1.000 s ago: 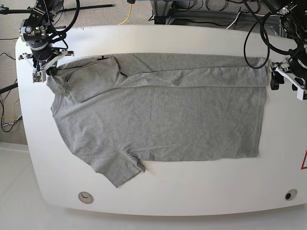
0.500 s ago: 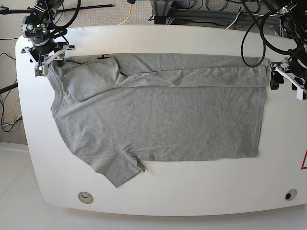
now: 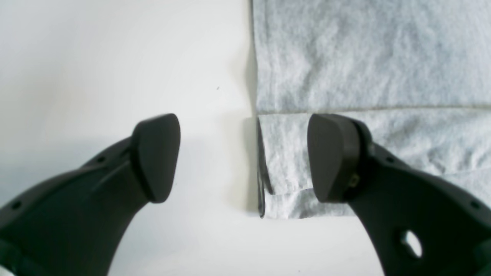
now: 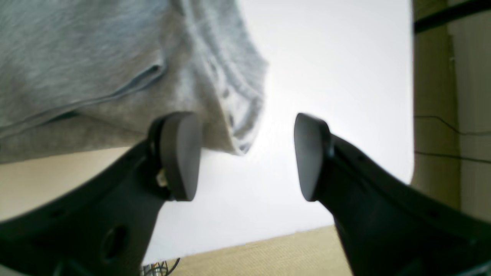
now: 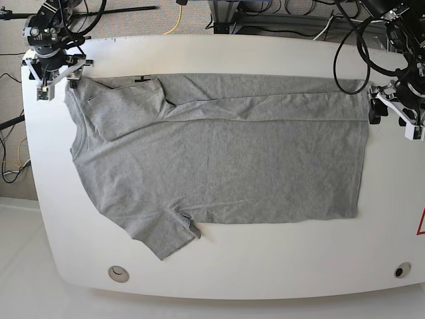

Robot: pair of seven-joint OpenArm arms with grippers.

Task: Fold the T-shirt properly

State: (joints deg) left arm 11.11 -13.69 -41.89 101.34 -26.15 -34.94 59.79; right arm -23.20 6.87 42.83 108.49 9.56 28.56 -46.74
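The grey T-shirt (image 5: 219, 159) lies flat on the white table (image 5: 265, 266), collar end at the left and hem at the right. Its far long side is folded over toward the middle, with the far sleeve (image 5: 129, 106) tucked on top. My right gripper (image 5: 56, 85) is open and empty at the far left corner, just off the shirt's shoulder (image 4: 238, 115). My left gripper (image 5: 393, 119) is open and empty at the right. In the left wrist view its jaws (image 3: 245, 157) straddle the folded hem corner (image 3: 284, 165) without holding it.
The near sleeve (image 5: 166, 232) sticks out toward the front edge. Two round holes (image 5: 119, 272) (image 5: 402, 269) sit near the table's front. Cables and stand legs (image 5: 179, 16) lie beyond the far edge. A red mark (image 5: 421, 222) is at the right edge.
My right gripper has moved back toward the far left corner, off the shirt's shoulder, which now lies flatter. My left gripper shifted slightly to the left.
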